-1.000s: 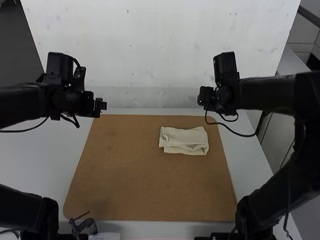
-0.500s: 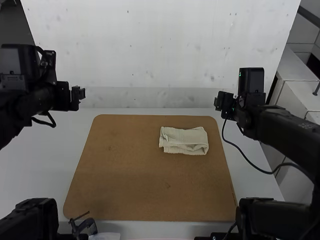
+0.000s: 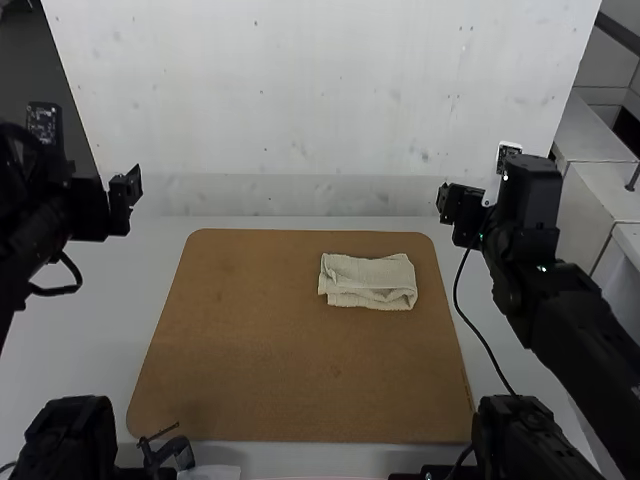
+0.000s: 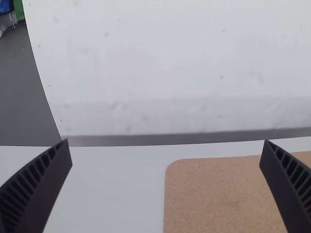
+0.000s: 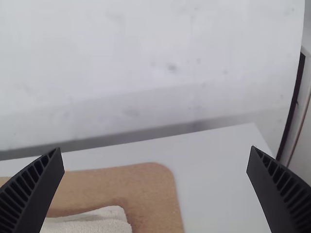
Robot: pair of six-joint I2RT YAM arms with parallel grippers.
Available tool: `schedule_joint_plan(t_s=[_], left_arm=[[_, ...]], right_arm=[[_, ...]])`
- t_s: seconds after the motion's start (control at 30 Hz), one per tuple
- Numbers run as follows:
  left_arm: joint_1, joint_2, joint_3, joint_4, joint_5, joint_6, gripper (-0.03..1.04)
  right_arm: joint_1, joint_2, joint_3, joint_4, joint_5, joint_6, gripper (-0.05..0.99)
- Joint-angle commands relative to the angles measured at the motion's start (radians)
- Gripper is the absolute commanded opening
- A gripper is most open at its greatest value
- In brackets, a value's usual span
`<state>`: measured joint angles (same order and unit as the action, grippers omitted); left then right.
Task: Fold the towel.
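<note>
Cream towel (image 3: pixel 367 275) lies folded, whole in high view.

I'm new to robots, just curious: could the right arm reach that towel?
Probably yes: its fingers are apart and empty, and nothing seems to stand between them and the towel on the brown board.

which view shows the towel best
The high view: it shows the whole folded towel, all its edges and the brown board around it. The right wrist view shows just part of the towel, beyond the gripper. The left wrist view looks at a corner of the board instead.
</note>
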<state>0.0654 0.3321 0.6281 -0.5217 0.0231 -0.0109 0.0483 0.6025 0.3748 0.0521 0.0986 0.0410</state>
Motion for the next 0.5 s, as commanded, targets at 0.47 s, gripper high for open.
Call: schedule_joint_plan(t_s=[0.47], left_arm=[[-0.070, -0.226, -0.318, 0.180, 0.014, 0.006, 1.00]], right_arm=[[-0.010, -0.313, -0.112, -0.049, -0.053, -0.026, 0.97]])
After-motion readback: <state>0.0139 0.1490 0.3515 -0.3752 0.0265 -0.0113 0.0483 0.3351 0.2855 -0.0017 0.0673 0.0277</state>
